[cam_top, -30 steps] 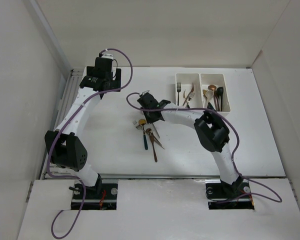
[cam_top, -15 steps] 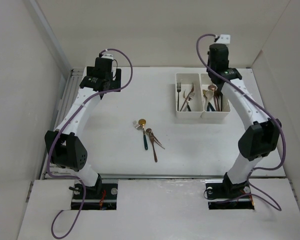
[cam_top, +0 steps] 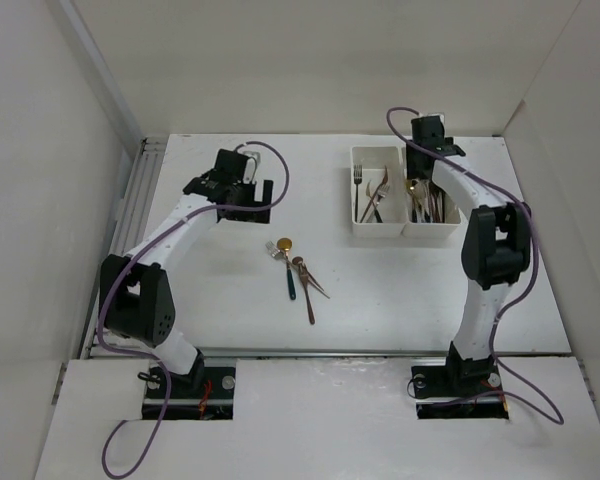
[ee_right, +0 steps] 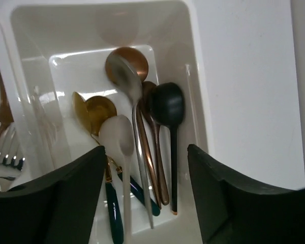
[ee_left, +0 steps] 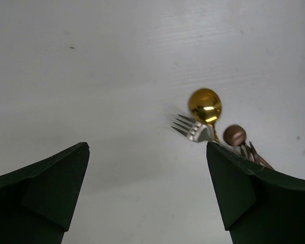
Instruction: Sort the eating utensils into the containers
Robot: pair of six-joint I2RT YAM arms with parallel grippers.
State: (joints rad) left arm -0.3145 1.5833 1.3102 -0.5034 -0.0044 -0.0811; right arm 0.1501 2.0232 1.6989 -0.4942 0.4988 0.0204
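Observation:
Several loose eating utensils (cam_top: 298, 270) lie in a small pile mid-table: a gold spoon (ee_left: 205, 105), a silver fork (ee_left: 193, 129) and a brown spoon (ee_left: 235, 134) show in the left wrist view. My left gripper (ee_left: 146, 152) is open just left of them (cam_top: 255, 205), with bare table between its fingers. The white containers (cam_top: 401, 232) sit at the back right. My right gripper (ee_right: 145, 152) is open over the right compartment (ee_right: 195, 76), which holds several spoons. A blurred pale spoon (ee_right: 118, 145) sits between the jaws, ungripped. Forks (cam_top: 372, 195) fill the left compartment.
White walls enclose the table on three sides. A metal rail (cam_top: 130, 210) runs along the table's left edge. Purple cables (cam_top: 270, 160) loop off both wrists. The two arm bases (cam_top: 185, 385) stand at the near edge.
My right arm swung from the pile to the right compartment, then dropped closer and opened its jaws. The left arm came forward from the back-left corner toward the pile.

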